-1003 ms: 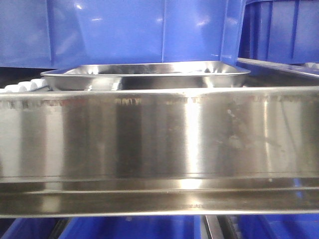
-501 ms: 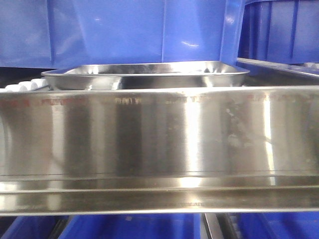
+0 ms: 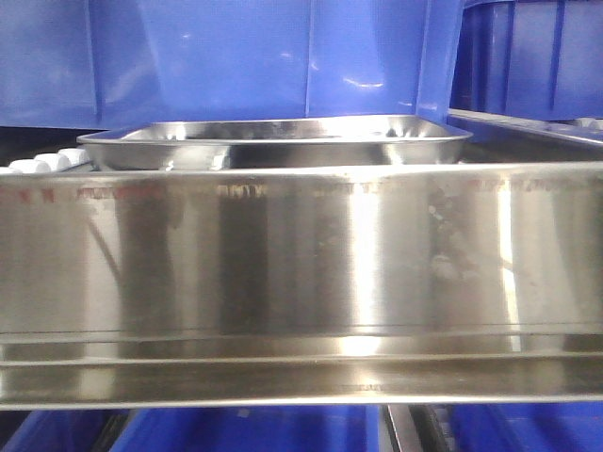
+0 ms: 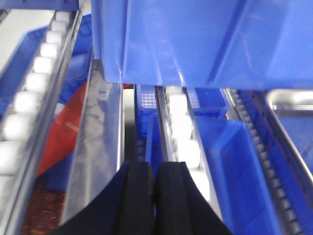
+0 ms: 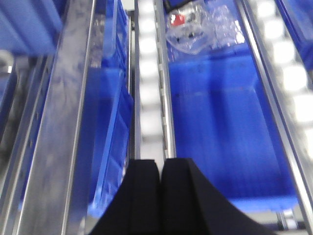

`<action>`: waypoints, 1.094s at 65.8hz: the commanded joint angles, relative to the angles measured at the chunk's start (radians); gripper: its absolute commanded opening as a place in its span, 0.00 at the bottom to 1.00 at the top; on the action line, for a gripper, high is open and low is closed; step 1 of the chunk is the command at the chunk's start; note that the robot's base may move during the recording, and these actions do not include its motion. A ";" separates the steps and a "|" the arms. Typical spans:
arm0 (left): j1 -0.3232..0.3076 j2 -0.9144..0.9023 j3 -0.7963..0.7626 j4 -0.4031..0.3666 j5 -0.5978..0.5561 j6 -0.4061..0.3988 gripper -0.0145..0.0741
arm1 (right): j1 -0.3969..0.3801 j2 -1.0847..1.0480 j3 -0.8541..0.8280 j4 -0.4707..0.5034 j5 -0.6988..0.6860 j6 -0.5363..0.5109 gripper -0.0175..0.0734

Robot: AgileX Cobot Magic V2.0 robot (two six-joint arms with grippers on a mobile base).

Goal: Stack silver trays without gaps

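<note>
A silver tray [image 3: 273,141] rests on the shelf behind the brushed-steel rail [image 3: 301,273], in front of a deep blue bin [image 3: 254,56]. The corner of a silver tray [image 4: 293,100] shows at the right edge of the left wrist view. My left gripper [image 4: 155,166] is shut with nothing between its black fingers, above a roller track and blue bins. My right gripper [image 5: 161,164] is also shut and empty, over a roller track between blue bins. Neither gripper appears in the front view.
White roller tracks [image 4: 181,127] [image 5: 149,73] and steel rails [image 5: 58,147] run between blue bins [image 5: 225,132]. A red-orange bag [image 4: 68,127] lies in a lower bin at left. A clear plastic packet [image 5: 200,27] sits in the bin ahead of my right gripper.
The tray and bins stand where they were. Only reflections on the steel rail have shifted slightly.
</note>
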 commanded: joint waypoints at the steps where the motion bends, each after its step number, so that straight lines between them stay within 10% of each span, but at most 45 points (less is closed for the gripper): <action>1: -0.006 0.033 -0.018 -0.052 -0.030 0.000 0.16 | 0.001 0.064 -0.019 0.017 -0.047 -0.001 0.11; 11: -0.069 0.124 -0.103 -0.008 0.027 -0.015 0.15 | 0.094 0.173 -0.093 0.015 -0.031 0.019 0.13; 30: -0.254 0.354 -0.394 0.408 0.287 -0.505 0.15 | 0.322 0.409 -0.332 -0.202 0.101 0.345 0.13; 46: -0.372 0.521 -0.617 0.416 0.489 -0.613 0.15 | 0.415 0.586 -0.513 -0.204 0.220 0.445 0.13; 72: -0.454 0.625 -0.666 0.404 0.485 -0.641 0.15 | 0.476 0.703 -0.557 -0.202 0.250 0.447 0.13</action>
